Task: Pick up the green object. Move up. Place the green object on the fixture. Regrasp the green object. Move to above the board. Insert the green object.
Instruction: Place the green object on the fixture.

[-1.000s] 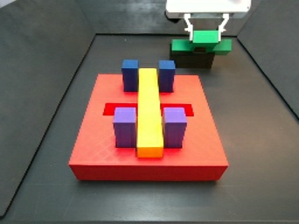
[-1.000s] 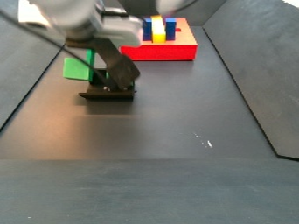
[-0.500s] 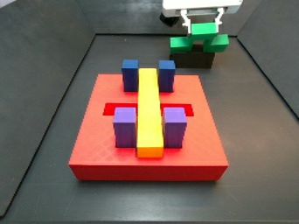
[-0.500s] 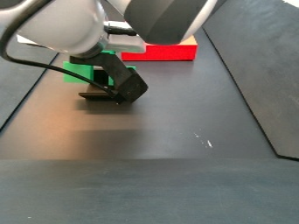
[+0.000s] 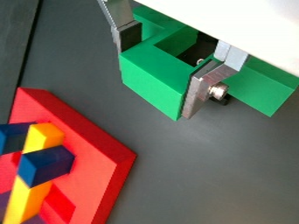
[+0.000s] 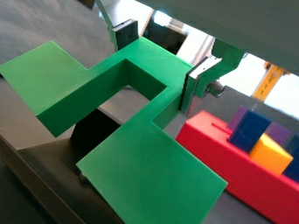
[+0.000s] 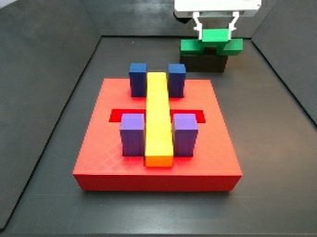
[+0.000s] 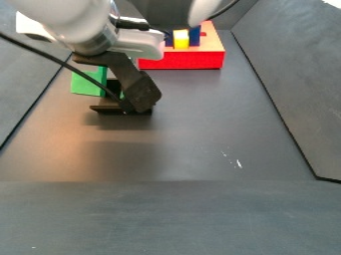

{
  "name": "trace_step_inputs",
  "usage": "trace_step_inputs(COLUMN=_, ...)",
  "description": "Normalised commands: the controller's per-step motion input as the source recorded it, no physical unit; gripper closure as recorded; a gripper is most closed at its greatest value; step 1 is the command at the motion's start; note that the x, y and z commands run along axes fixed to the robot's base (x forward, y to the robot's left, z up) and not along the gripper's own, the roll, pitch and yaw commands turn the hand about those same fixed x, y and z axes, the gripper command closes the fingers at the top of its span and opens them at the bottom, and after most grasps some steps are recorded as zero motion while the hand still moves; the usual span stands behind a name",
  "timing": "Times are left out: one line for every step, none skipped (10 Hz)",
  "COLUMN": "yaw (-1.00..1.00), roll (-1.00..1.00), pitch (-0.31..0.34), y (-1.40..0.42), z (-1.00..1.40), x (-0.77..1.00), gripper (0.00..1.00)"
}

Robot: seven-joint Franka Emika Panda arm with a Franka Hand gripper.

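The green object (image 7: 212, 43) is a blocky cross piece, held over the dark fixture (image 7: 205, 65) at the far end of the floor. My gripper (image 7: 217, 28) is shut on its raised centre block. In both wrist views the silver fingers (image 5: 208, 83) (image 6: 197, 80) press that block's two sides (image 5: 158, 79) (image 6: 140, 149). In a side view the green object (image 8: 87, 82) shows beside the fixture (image 8: 123, 108), partly behind the arm. Whether it rests on the fixture I cannot tell. The red board (image 7: 111, 157) lies nearer, apart from the gripper.
The board carries a long yellow bar (image 7: 158, 116), two blue blocks (image 7: 139, 74) at its far end and two purple blocks (image 7: 132, 134) nearer. It also shows in a wrist view (image 5: 82, 166) and a side view (image 8: 200, 58). Raised walls edge the dark floor.
The gripper moved a little with the green object, staying at the same height over the fixture. Its hold on the piece is unchanged.
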Motion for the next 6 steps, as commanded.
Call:
trace_step_inputs(yaw=-0.07, roll=0.2, pitch=0.0, y=-0.03, z=-0.1, x=-0.01, gripper=1.0)
trace_step_inputs(yaw=-0.02, roll=0.14, pitch=0.0, y=0.0, z=-0.14, x=0.0, gripper=1.0)
trace_step_inputs(yaw=0.0, roll=0.1, pitch=0.0, y=0.0, z=-0.19, x=-0.02, gripper=1.0)
trace_step_inputs(yaw=0.0, roll=0.1, pitch=0.0, y=0.0, z=-0.23, x=-0.13, gripper=1.0)
trace_step_inputs(yaw=0.0, roll=0.04, pitch=0.0, y=0.02, z=-0.16, x=-0.22, gripper=1.0)
trace_step_inputs(yaw=0.06, roll=0.0, pitch=0.0, y=0.05, z=-0.11, x=-0.14, gripper=1.0)
